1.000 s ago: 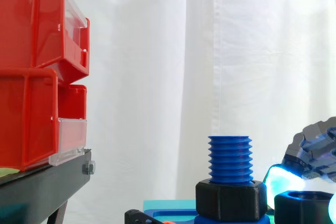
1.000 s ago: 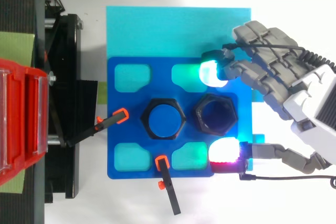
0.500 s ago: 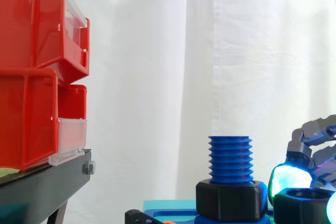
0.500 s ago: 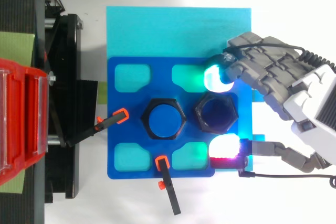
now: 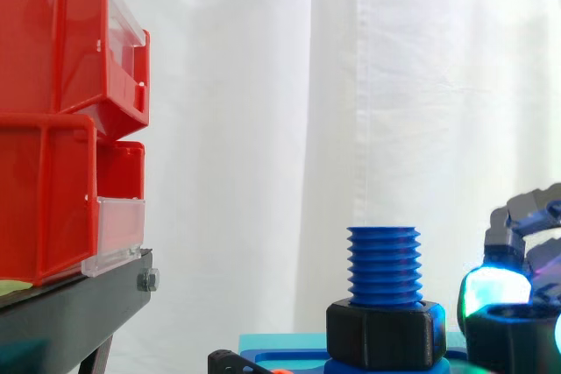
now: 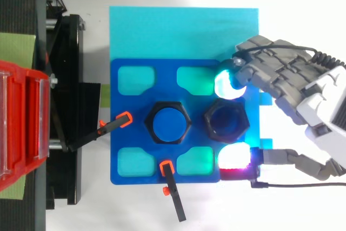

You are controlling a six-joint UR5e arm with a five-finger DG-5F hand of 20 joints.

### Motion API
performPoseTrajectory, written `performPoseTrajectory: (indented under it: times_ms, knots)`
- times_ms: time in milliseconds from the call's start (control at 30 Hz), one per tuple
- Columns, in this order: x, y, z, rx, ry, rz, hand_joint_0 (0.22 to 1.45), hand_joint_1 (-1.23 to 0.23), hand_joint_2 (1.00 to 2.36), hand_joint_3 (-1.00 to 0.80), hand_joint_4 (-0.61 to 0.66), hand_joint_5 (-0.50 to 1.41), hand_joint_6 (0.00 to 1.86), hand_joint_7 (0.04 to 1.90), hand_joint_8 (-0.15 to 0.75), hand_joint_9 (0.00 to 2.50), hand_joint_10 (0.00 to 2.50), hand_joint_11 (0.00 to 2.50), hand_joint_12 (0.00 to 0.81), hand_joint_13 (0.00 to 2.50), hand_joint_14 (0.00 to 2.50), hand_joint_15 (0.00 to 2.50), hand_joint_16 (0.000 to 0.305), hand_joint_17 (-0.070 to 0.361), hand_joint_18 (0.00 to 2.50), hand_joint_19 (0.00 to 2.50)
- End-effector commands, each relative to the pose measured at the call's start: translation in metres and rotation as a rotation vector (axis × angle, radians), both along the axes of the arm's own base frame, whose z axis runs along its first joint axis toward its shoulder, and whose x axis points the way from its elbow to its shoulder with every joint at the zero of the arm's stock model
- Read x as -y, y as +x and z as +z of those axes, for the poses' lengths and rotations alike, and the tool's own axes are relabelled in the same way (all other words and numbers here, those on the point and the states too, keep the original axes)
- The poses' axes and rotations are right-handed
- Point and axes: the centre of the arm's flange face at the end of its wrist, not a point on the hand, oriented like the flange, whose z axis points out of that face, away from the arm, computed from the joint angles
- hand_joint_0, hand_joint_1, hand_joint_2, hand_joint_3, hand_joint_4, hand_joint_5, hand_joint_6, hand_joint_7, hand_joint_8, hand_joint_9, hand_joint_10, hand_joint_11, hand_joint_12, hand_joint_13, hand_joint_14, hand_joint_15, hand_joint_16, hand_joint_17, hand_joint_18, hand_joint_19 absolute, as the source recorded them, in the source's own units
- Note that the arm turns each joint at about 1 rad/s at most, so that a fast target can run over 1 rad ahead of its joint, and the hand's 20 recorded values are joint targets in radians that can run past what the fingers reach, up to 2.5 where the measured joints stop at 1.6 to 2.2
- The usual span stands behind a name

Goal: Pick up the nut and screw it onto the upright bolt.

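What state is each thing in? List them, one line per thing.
bolt: upright, upper threads bare.
base nut: seated round the bolt's foot.
hand: shut on the loose nut.
loose nut: beside the bolt, not threaded on, pinched from two sides.
red bins: stacked on the black stand.

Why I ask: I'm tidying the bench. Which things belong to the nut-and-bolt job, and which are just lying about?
Job: the hand; the loose nut it pinches; the upright blue bolt; the blue plate under it.
Lying about: red bins; black stand; white curtain; a second black nut already round the bolt's base.
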Motion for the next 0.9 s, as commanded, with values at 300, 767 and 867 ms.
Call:
performPoseTrajectory:
  times_ms: [300,767,867]
  knots:
    - [0.015,-0.028,0.071,-0.009,-0.006,0.001,0.54,-0.69,1.0,-0.5,0.33,-0.2,0.52,1.43,0.348,0.44,0.0,0.09,0.38,0.39,0.0,0.0,0.055,0.124,0.5,0.02]
    - [0.017,0.013,0.109,0.106,-0.068,0.134,0.54,-0.67,1.0,-0.5,0.34,-0.19,0.52,1.43,0.346,0.44,0.0,0.1,0.379,0.39,0.0,0.0,0.055,0.123,0.5,0.02]
    - [0.018,0.028,0.101,0.159,-0.071,0.141,0.54,-0.66,1.0,-0.5,0.34,-0.19,0.52,1.43,0.347,0.44,0.0,0.1,0.379,0.39,0.0,0.0,0.055,0.123,0.5,0.02]
